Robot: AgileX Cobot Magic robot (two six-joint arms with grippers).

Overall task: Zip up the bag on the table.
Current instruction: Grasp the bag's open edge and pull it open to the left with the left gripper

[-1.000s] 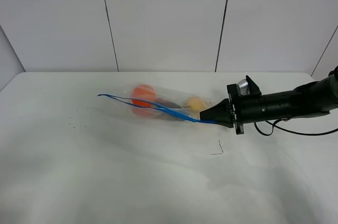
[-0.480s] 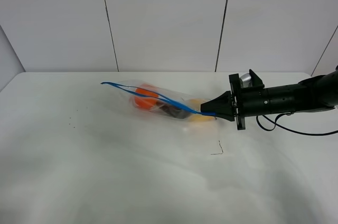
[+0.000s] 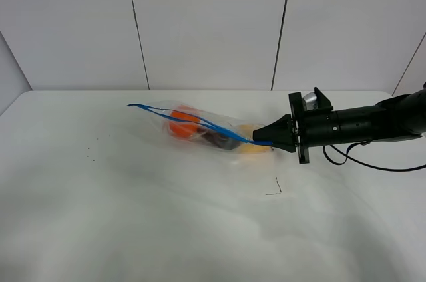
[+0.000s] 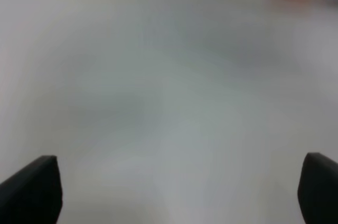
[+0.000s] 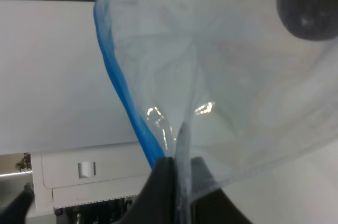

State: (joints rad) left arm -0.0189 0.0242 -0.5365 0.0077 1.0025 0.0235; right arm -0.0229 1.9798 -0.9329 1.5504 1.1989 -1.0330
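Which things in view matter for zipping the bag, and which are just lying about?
For the job: bag, blue zipper strip, right gripper shut on the bag's end, open left gripper, table.
Lying about: small dark bent scrap and dark specks on the table.

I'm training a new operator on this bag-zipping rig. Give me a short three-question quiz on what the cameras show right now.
1. True or false: the right gripper is shut on one end of the bag.
2. The left gripper is: A) open, holding nothing; B) shut on the bag; C) out of every view.
3. Short answer: is the blue zipper strip closed along its whole length?

Key
1. True.
2. A.
3. No. In the high view its two sides stand apart over much of the bag, which lies on the table.
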